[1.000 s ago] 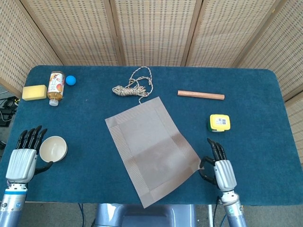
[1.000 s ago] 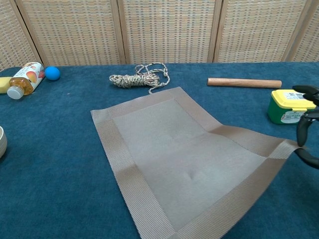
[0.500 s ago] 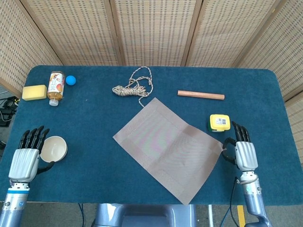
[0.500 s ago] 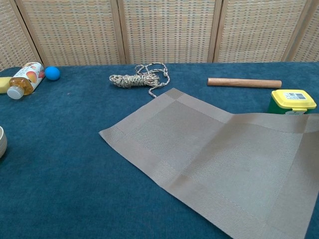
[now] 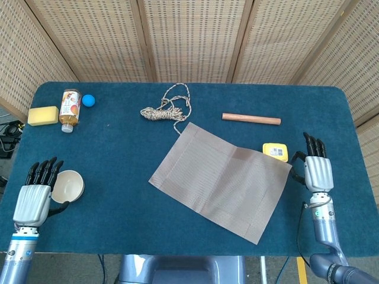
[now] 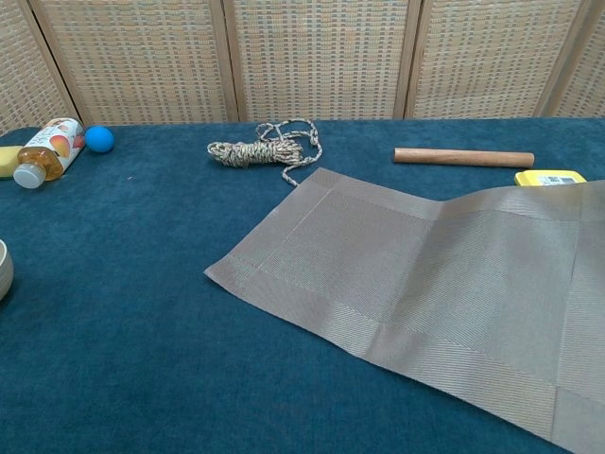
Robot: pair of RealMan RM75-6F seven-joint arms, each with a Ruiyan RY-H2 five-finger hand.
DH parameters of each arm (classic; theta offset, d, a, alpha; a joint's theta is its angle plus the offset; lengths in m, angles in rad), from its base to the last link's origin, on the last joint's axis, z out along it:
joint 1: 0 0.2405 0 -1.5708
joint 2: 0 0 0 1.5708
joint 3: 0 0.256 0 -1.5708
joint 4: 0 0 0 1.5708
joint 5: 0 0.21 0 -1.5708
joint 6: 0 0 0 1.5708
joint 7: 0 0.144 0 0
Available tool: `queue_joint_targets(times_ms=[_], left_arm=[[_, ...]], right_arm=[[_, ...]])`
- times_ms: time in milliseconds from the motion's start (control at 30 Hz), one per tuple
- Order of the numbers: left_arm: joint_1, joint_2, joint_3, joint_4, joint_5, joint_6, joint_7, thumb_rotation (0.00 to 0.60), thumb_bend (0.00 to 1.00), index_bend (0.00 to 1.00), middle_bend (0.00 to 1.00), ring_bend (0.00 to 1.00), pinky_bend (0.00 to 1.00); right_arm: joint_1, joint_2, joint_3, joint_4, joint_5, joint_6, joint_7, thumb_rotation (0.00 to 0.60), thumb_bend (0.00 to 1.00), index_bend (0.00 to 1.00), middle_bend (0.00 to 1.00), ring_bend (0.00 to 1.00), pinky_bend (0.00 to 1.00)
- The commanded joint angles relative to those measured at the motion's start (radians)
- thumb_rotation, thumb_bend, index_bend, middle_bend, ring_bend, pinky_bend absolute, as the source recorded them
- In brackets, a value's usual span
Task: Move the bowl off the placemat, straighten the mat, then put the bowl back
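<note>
Pinching the placemat (image 5: 222, 180) by its right corner, lifted over the yellow container (image 5: 276, 151), my right hand (image 5: 314, 170) grips it mid-worktop (image 5: 118, 148) while my left hand (image 5: 35, 198) hovers open beside the white bowl (image 5: 67, 186) near the left front edge.

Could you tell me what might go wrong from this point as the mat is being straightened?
1. The right hand holds a corner of the placemat, lifted so it drapes partly over the yellow container; further pulling could topple or drag it.
2. The mat's far corner lies close to the rope, which might snag underneath.
3. The left hand hovers beside the bowl near the table's front edge, so setting it down carelessly could drop it.
</note>
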Motion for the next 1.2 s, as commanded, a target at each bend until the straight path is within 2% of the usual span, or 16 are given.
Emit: queue_joint_targets(times_ms=[33, 133, 233, 367, 667, 800, 967, 1200], left_arm=[[0.000, 0.000, 0.001, 0.000, 0.002, 0.000, 0.000, 0.600, 0.00, 0.00, 0.00, 0.00, 0.00], [-0.001, -0.002, 0.003, -0.001, 0.007, 0.000, 0.000, 0.600, 0.00, 0.00, 0.00, 0.00, 0.00], [-0.002, -0.003, 0.005, -0.002, 0.012, -0.001, -0.004, 0.600, 0.00, 0.00, 0.00, 0.00, 0.00], [-0.011, -0.006, 0.003, -0.004, 0.019, -0.008, -0.007, 0.600, 0.00, 0.00, 0.00, 0.00, 0.00], [-0.078, -0.009, -0.030, -0.014, 0.019, -0.078, 0.062, 0.600, 0.00, 0.00, 0.00, 0.00, 0.00], [-0.133, -0.019, -0.056, -0.015, 0.008, -0.137, 0.105, 0.600, 0.00, 0.06, 0.00, 0.00, 0.00], [-0.236, -0.079, -0.099, 0.031, -0.020, -0.249, 0.154, 0.600, 0.00, 0.16, 0.00, 0.00, 0.00], [-0.338, -0.190, -0.129, 0.147, -0.068, -0.349, 0.199, 0.600, 0.00, 0.16, 0.00, 0.00, 0.00]], right_arm=[[-0.023, 0.025, -0.001, -0.034, 0.006, 0.024, -0.002, 0.600, 0.35, 0.34, 0.00, 0.00, 0.00], [-0.052, 0.048, -0.005, -0.076, 0.011, 0.056, 0.000, 0.600, 0.30, 0.22, 0.00, 0.00, 0.00], [-0.087, 0.074, -0.015, -0.127, 0.009, 0.090, 0.029, 0.600, 0.28, 0.19, 0.00, 0.00, 0.00], [-0.144, 0.122, -0.038, -0.222, -0.017, 0.152, 0.095, 0.600, 0.25, 0.18, 0.00, 0.00, 0.00], [-0.225, 0.208, -0.080, -0.348, -0.102, 0.266, 0.201, 0.600, 0.24, 0.18, 0.00, 0.00, 0.00], [-0.235, 0.238, -0.083, -0.378, -0.120, 0.278, 0.237, 0.600, 0.24, 0.18, 0.00, 0.00, 0.00], [-0.235, 0.273, -0.076, -0.398, -0.138, 0.284, 0.257, 0.600, 0.24, 0.18, 0.00, 0.00, 0.00], [-0.238, 0.298, -0.074, -0.412, -0.137, 0.276, 0.291, 0.600, 0.24, 0.18, 0.00, 0.00, 0.00]])
